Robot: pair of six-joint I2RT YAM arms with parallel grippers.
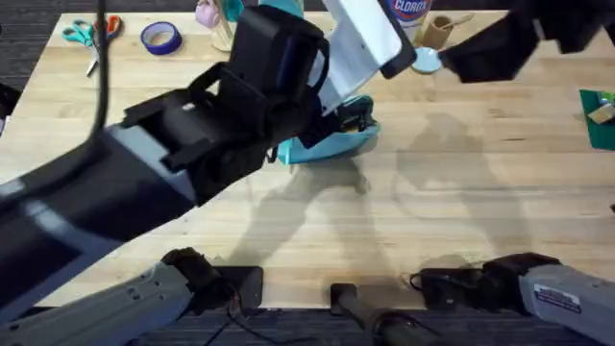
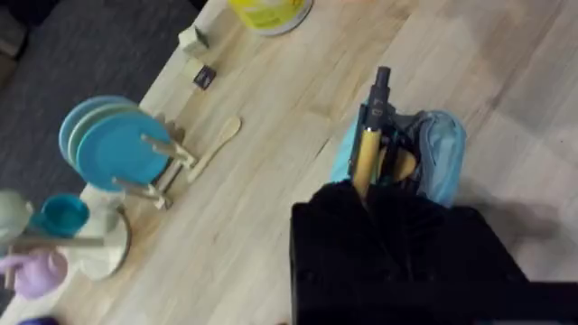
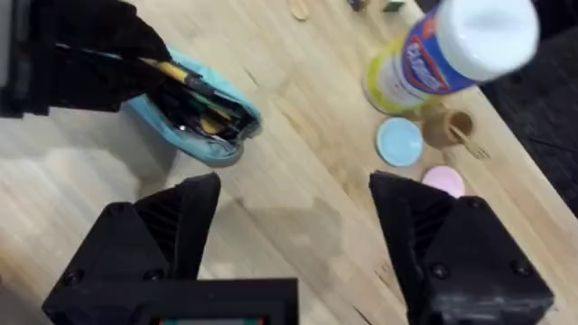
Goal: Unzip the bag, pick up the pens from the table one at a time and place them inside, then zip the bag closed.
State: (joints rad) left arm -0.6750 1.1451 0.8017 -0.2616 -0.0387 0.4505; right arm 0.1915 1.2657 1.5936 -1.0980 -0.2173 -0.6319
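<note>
The teal bag (image 1: 336, 146) lies on the table (image 1: 432, 192) past its middle, with its zipper open. My left gripper (image 2: 365, 193) is over it, shut on the yellow pen (image 2: 367, 152). The pen's black end (image 2: 380, 88) points out over the bag's (image 2: 444, 153) opening. In the right wrist view the same yellow pen (image 3: 177, 72) slants down into the open bag (image 3: 213, 150), where dark, shiny contents lie that I cannot tell apart. My right gripper (image 3: 298, 226) hangs open and high, to the right of the bag, holding nothing; overhead it shows as the right gripper (image 1: 480, 53).
A Clorox canister (image 3: 424, 54), a blue coaster (image 3: 399, 142), a pink coaster (image 3: 442, 181) and a small wooden cup (image 1: 439, 31) stand behind the bag. A rack of blue plates (image 2: 117, 149), a wooden spoon (image 2: 212, 144) and a teal cup (image 2: 61, 217) sit nearby. Scissors (image 1: 86, 34) and a purple tape roll (image 1: 160, 37) lie far left.
</note>
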